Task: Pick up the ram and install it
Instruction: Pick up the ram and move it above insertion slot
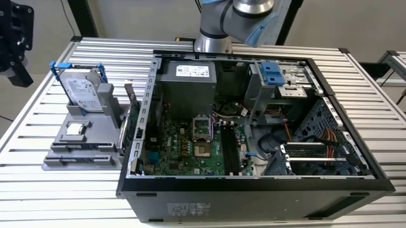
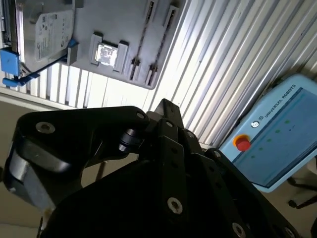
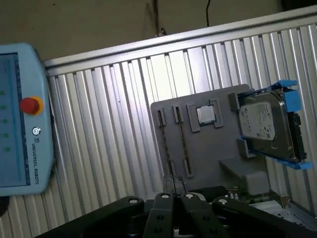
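Well apart from the case (image 1: 254, 194), the claw (image 1: 18, 71) hangs, open or shut I cannot tell; a skewed descent could knock the ram (image 1: 124, 135) against that case.

You have one computer case (image 1: 254, 192), lid off, with one power supply (image 1: 190, 78) inside. Beside it you have one grey holder (image 1: 63, 164). On the holder, count one hard drive (image 1: 85, 92) in a blue frame, one square processor chip (image 1: 75, 128) and, in the first wrist view, two long narrow slots (image 3: 179, 144). You see one arm (image 1: 235, 19) and one gripper (image 3: 176, 198). You have one pendant (image 3: 20, 124), with one red button (image 3: 29, 105). Count two slatted tables: one (image 1: 38, 190) under the case and one (image 1: 396, 61) at the exterior view's right edge.
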